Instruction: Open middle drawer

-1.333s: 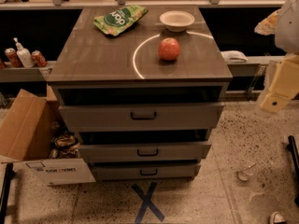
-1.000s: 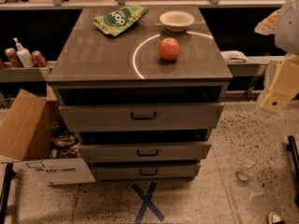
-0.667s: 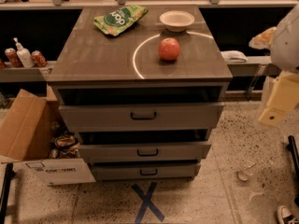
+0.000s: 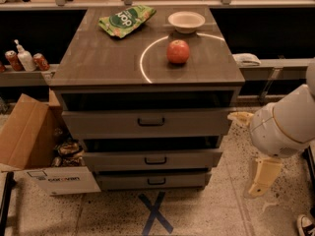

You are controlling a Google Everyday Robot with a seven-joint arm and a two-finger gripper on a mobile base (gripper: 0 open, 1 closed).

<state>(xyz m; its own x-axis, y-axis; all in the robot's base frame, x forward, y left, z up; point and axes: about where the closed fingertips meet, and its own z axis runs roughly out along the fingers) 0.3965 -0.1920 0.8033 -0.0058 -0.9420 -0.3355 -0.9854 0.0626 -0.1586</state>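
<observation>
The middle drawer (image 4: 152,159) is the grey-brown front with a small dark bar handle (image 4: 155,160), between the taller top drawer (image 4: 147,123) and the short bottom drawer (image 4: 155,181). Its front stands a little forward of the cabinet body, with a dark gap above it. My arm's white rounded joint (image 4: 285,124) is at the right of the cabinet. My cream gripper (image 4: 262,177) hangs below it high above the floor, to the right of the middle drawer and apart from it.
On the cabinet top (image 4: 98,58) lie a green chip bag (image 4: 125,19), a white bowl (image 4: 186,21) and a red apple (image 4: 178,51). An open cardboard box (image 4: 34,151) stands at the left. A blue tape X (image 4: 155,213) marks the floor in front.
My arm has swung lower and further into view at the right, closer to the cabinet. The drawers and the things on top have not moved.
</observation>
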